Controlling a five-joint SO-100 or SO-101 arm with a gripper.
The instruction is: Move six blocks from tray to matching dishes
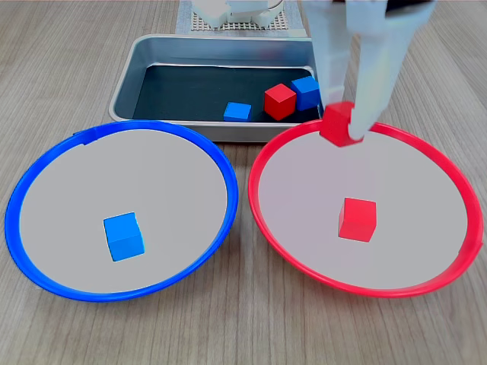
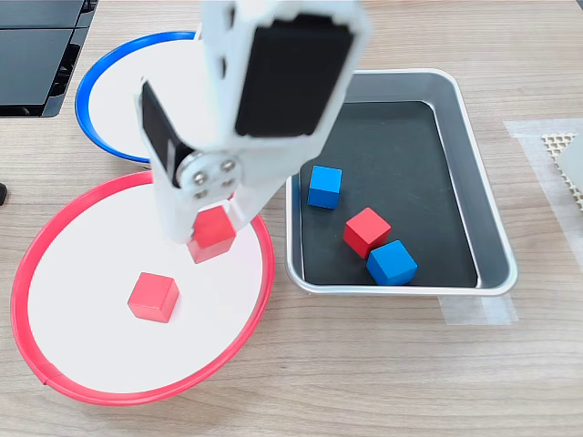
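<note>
The step in hand looks like the delivery of a second red block to the red-rimmed dish (image 1: 449,258): the hand (image 1: 351,120) is closed on a red cube (image 1: 340,124), held above the dish's inner edge nearest the tray (image 1: 144,53), at upper right of centre in the first exterior view. In the second exterior view the same cube (image 2: 212,233) hangs between the white fingers (image 2: 173,214) just inside the dish's right side, clear of the red cube already lying there (image 2: 152,297). The next move, as I judge it, calls for a short descent and a release over bare plate, away from the resting cube so the two do not knock. After that, three blocks remain in the tray: a red one (image 1: 279,101) with a blue one (image 1: 306,91) touching it, and another blue one (image 1: 237,112) lying apart. One blue cube (image 1: 124,236) sits in the blue-rimmed dish (image 1: 30,190) on the wooden worktop (image 1: 243,334). The arm (image 2: 273,82) reaches steeply down from the upper middle of the second exterior view, fingers pointing almost straight down.
</note>
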